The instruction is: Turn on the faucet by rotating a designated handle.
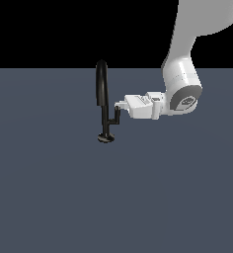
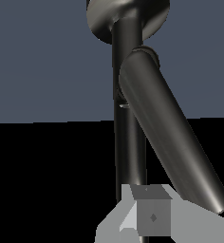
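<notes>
Ext view, near to far: bare grey floor filled the lower part of the frame. Faucet stood left of centre, round base disc on the floor, thin stem upright, arched spout topping out just above the floor/black backdrop line. Handle branched off the stem toward the frame's right, peg upright. Gripper came in level from the right, tips at the top of the peg; touching or just beside, can't tell. Fingers too small to read, so open vs closed: can't tell. White arm ran off to the upper right corner.

Wrist view: one grey finger low in frame, faucet stem just past it, handle slanting across, base disc furthest. Other finger not seen.
</notes>
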`<state>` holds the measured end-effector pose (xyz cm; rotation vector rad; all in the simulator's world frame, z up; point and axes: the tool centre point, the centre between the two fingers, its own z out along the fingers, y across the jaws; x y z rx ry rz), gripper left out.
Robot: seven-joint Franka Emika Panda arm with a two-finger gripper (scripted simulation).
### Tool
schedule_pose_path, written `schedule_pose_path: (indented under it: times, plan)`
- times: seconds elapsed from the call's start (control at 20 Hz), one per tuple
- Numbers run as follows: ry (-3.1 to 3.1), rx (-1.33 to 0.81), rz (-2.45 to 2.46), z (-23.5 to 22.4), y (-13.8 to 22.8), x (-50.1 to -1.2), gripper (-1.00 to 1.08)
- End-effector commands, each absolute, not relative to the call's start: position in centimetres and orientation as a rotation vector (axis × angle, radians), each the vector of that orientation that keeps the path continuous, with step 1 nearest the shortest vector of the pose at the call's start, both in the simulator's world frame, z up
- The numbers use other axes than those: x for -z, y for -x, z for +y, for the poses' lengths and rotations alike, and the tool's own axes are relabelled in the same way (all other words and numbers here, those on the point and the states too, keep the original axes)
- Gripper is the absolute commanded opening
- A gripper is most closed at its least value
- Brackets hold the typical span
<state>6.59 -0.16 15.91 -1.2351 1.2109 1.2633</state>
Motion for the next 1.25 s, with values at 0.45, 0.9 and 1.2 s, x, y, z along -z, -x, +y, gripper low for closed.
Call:
schedule_pose_path:
  times: [0.45,0.9,1.2]
  plan:
    - [1.232,-1.276,1.212,-0.4,-2.7,-14.3,-1.0]
    - [1.238,-1.268,1.205,-0.4,-1.3,-12.1,-1.0]
    - [1.232,-1.277,1.211,-0.5,0.3,-8.8,-1.0]
